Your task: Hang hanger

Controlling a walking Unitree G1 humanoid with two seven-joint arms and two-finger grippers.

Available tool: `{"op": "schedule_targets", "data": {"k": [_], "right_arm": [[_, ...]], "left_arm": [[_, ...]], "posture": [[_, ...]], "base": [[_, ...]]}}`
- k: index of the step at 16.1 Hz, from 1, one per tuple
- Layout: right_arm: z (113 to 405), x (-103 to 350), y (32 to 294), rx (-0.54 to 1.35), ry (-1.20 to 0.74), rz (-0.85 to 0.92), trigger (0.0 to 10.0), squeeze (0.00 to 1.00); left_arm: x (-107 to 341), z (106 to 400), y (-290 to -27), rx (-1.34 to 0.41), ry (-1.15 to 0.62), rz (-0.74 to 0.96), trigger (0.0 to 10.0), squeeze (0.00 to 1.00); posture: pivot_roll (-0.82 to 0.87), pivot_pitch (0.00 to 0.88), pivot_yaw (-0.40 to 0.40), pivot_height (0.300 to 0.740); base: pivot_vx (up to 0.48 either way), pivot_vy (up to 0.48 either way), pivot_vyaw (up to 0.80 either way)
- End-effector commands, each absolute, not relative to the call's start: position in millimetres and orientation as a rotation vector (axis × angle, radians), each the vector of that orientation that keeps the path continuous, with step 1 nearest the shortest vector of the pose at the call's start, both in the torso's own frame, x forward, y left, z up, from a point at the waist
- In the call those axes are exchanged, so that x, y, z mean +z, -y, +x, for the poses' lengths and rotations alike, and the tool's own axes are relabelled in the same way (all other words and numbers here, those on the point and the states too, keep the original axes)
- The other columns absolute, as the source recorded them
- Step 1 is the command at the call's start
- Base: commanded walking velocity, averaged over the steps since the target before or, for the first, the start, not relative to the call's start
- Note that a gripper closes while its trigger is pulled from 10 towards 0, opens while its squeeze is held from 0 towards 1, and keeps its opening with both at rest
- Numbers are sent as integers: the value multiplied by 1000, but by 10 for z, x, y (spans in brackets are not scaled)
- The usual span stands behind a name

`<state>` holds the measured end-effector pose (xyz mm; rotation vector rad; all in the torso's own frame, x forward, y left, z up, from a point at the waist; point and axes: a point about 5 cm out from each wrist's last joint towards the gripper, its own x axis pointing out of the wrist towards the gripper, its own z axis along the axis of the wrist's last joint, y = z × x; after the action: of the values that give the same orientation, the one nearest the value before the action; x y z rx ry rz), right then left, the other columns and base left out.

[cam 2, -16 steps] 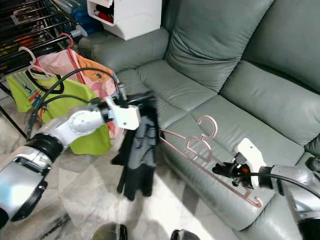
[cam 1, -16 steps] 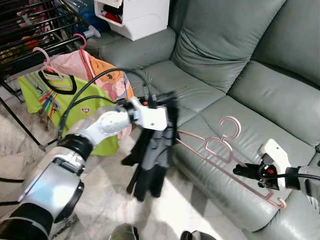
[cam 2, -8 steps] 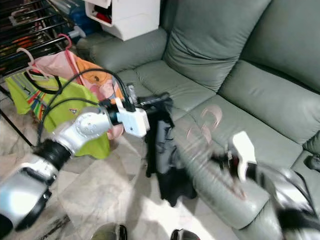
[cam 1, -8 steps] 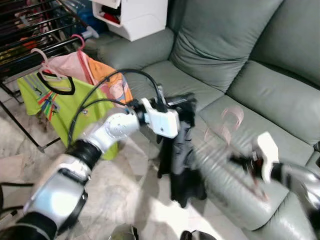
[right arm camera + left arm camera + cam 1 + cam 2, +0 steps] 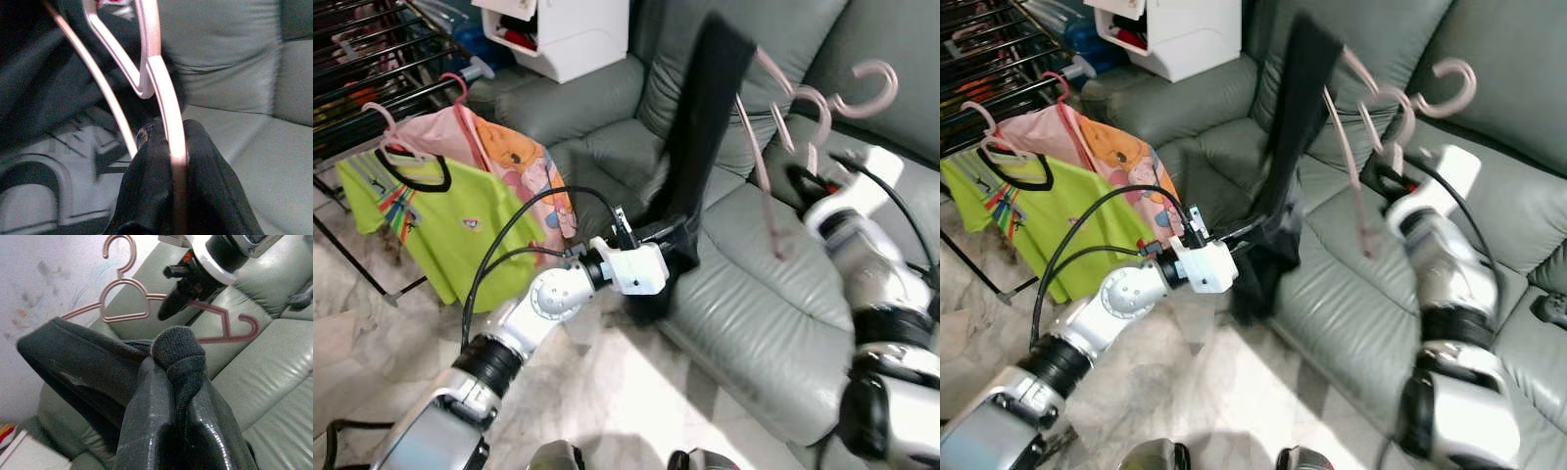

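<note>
Above sofa (image 5: 754, 294), right gripper (image 5: 800, 178) clamps thin pink hanger (image 5: 773, 108), left gripper (image 5: 677, 235) pinches dark garment (image 5: 700, 127)

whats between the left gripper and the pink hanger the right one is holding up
The dark garment spans that stretch: the left gripper grips its lower end, and its top drapes on the pink hanger held by the right gripper, per the eye views.

Silver arms, black cables, white wrist housings, black-fingered left claw (image 5: 677, 253)
</note>
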<state>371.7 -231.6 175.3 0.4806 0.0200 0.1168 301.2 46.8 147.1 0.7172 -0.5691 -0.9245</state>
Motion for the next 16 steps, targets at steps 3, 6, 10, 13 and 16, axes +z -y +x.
{"op": "schedule_targets", "data": {"k": [3, 6, 10, 13, 16], "right_arm": [[3910, 2365, 2035, 247, 124, 658, 10000, 0], [3813, 2846, 1194, 777, 104, 747, 10000, 0], [3748, 2791, 1065, 726, 176, 635, 10000, 0], [3700, 2517, 1312, 529, 201, 458, 10000, 0], [3594, 2321, 1442, 461, 236, 160, 10000, 0]], "left_arm": [[1255, 3000, -415, -903, 471, 781, 10000, 0], [1231, 3113, -395, -823, 439, 845, 10000, 0], [1318, 3155, -440, -737, 479, 852, 10000, 0], [1443, 3154, -544, -626, 540, 817, 10000, 0], [1489, 3130, -672, -552, 571, 817, 10000, 0]], "posture": [[-58, 38, 44, 740], [-72, 26, 47, 740], [-51, 22, 27, 740], [-51, 25, 19, 740], [-57, 23, 14, 740]], "base": [[0, 0, 0], [0, 0, 0], [0, 0, 0], [0, 0, 0], [0, 0, 0]]}}
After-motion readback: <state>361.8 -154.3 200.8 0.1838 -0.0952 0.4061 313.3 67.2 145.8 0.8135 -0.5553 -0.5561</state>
